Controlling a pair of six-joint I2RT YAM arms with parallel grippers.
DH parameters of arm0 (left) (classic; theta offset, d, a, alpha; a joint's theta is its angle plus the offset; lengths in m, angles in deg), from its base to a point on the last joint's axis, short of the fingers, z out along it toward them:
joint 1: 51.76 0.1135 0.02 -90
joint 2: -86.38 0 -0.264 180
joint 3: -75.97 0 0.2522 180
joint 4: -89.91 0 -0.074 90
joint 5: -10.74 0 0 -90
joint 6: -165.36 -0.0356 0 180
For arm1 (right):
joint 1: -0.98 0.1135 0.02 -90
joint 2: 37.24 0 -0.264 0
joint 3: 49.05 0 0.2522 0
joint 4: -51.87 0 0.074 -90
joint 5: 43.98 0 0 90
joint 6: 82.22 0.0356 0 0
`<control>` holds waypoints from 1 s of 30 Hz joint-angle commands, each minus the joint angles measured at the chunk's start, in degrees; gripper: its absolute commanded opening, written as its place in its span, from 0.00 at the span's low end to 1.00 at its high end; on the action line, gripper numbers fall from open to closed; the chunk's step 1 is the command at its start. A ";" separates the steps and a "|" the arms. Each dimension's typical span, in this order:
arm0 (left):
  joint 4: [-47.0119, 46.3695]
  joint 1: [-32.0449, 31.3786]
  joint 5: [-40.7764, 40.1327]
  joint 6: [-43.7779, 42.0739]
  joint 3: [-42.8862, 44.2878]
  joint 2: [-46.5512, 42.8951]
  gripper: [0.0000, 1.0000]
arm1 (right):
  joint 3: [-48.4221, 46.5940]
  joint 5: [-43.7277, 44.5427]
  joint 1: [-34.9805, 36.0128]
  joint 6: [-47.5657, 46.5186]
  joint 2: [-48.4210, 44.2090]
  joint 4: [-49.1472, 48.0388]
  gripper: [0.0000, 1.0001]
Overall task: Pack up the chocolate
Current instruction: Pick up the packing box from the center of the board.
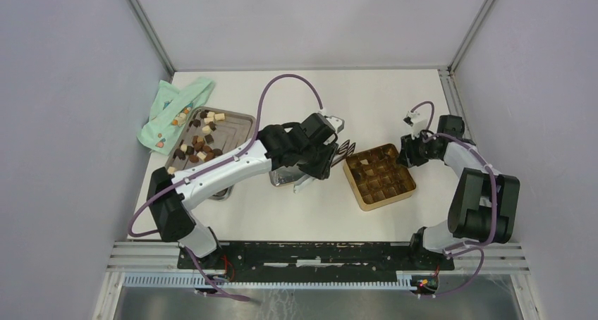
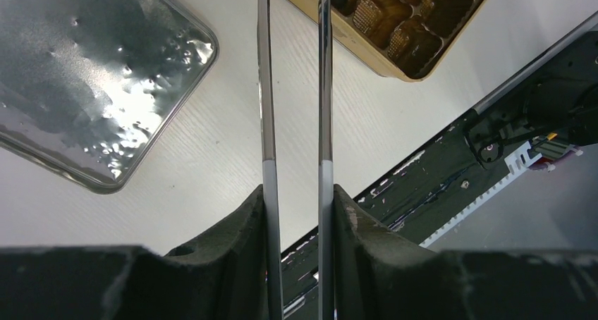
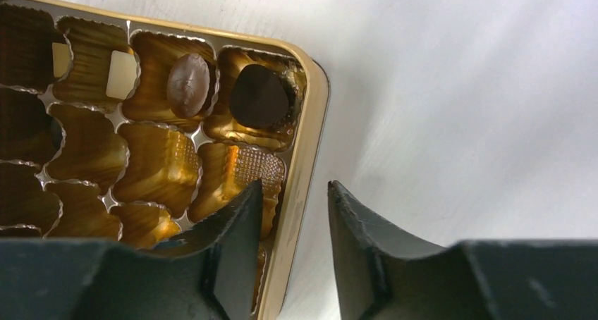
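Note:
Chocolate chunks [image 1: 201,140], dark, brown and cream, lie heaped on a metal tray [image 1: 240,122] at the left. The gold tin [image 1: 379,177] sits right of centre. In the right wrist view its corner row holds a dark chocolate [image 3: 259,94], a brown one [image 3: 187,84] and a white one [image 3: 121,73]. My left gripper [image 2: 296,189] is shut on the long tweezers [image 2: 324,87], whose tips run out of frame over the tin [image 2: 395,34]; whether they hold anything is hidden. My right gripper [image 3: 295,186] stands open astride the tin's rim [image 3: 310,144], one finger inside and one outside.
A second, bare metal tray [image 2: 92,87] lies under the left arm, just left of the tin. A green patterned bag [image 1: 173,112] lies behind the chocolate tray at the far left. The black base rail [image 1: 317,253] runs along the near edge.

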 commanded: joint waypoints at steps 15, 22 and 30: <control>-2.34 0.46 -3.42 0.45 -0.66 -4.63 0.40 | 1.65 2.52 2.30 -0.45 -5.53 -7.83 0.04; -4.07 0.51 -5.34 0.07 -1.56 -6.11 0.40 | 6.49 -0.89 1.85 3.05 -16.85 -14.52 0.00; -6.94 0.59 -9.33 -0.41 -3.89 -10.32 0.40 | 6.09 -3.60 1.83 6.73 -23.46 -17.63 0.00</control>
